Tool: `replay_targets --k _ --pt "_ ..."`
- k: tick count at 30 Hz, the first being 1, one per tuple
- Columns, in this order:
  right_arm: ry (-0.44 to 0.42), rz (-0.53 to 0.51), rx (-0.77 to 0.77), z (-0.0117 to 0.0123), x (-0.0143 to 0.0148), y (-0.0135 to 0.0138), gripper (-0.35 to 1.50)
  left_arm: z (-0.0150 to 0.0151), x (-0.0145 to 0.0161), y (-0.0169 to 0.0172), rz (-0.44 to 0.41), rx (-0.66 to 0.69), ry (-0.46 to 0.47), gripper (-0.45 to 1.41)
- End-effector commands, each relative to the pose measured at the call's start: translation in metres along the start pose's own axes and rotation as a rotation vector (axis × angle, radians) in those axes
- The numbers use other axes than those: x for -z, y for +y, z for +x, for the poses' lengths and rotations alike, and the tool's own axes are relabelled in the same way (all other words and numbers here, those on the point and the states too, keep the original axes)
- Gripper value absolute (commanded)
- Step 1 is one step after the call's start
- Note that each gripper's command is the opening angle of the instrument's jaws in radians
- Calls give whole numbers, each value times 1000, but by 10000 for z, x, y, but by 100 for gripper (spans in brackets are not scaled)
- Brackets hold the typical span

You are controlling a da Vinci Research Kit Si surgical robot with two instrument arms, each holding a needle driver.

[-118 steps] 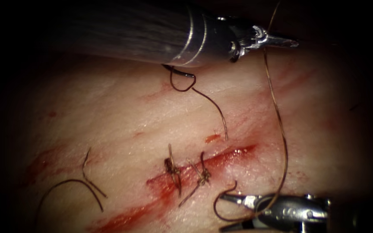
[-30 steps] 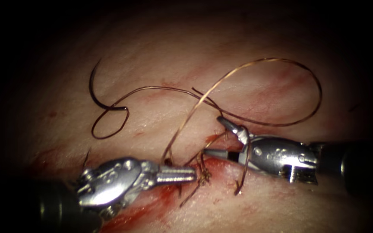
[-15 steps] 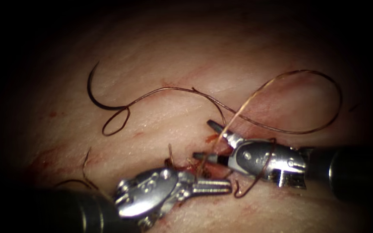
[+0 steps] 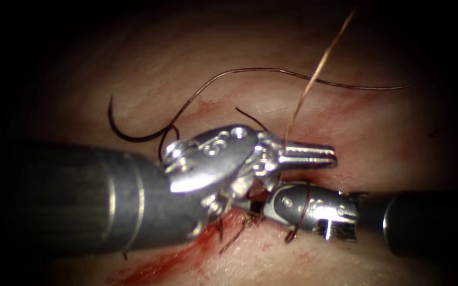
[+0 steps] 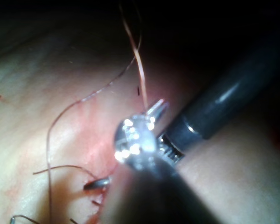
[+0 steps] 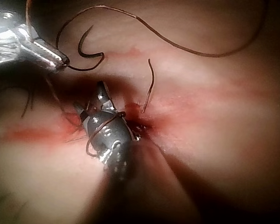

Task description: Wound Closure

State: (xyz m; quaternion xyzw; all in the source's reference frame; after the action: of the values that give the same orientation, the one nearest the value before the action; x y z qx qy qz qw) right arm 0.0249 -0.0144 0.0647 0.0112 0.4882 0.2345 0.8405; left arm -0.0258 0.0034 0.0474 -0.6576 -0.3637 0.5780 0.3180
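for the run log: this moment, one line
left hand: shut on thin brown thread | right hand: open, thread looped round it | dark curved needle: loose on pale tissue, left of cut

The left end effector [image 4: 314,157] hides the right end effector's [image 4: 258,201] tips, seemingly.

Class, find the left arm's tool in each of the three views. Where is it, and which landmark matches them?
Endoscope view: the left tool crosses the cut, pointing right, shut on the thread.
Left wrist view: the left tool, seen from behind, thread rising from it.
Right wrist view: the left tool, beside the needle lying free on the tissue.
Shared landmark: the thread.
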Motion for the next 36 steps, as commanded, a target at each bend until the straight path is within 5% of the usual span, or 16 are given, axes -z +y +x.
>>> replay_targets --k 1,10,18,27,36 --pt "6 15 -2 -2 -8 -11 131 -3 -8 -11 -6 3 -11 -45" --pt "27 75 15 4 -9 -23 131 15 -1 -91 8 -3 -46 -45" --pt "95 101 18 11 -5 -25 130 -23 41 -169 23 -66 -89 -45" --pt "206 150 46 27 -9 -27 128 -72 39 -211 -24 -119 -15 -45" --pt "237 132 45 26 -6 -22 128 -73 21 -206 -33 -107 -13 -45"
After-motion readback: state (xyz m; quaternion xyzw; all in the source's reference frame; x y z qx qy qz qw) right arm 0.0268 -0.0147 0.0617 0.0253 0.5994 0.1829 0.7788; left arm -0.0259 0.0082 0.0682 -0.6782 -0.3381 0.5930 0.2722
